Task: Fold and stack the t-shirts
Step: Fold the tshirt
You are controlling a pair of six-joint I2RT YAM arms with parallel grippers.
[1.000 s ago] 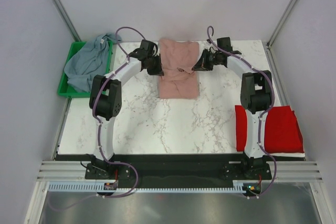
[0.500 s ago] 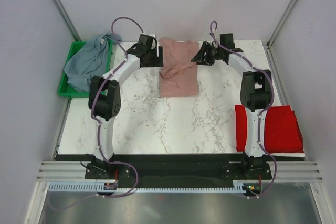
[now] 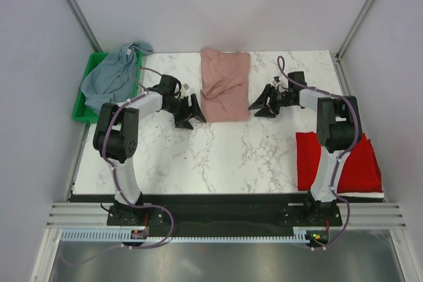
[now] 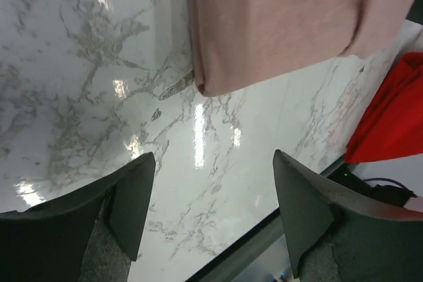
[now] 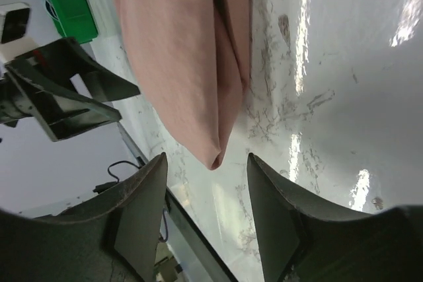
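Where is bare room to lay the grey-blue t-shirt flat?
Free: the marble between the pink t-shirt and the near edge, left of the red t-shirt. Crowded: beside the pink t-shirt, where left claw and right claw sit open.

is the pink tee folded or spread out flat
Folded, roughly: the pink tee lies as a narrow doubled strip on the table, layered edges showing in both wrist views; its middle is rumpled.

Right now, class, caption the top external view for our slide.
Left gripper and right gripper, both open, flank the folded pink t-shirt; red t-shirt at right, grey-blue t-shirt in green bin.
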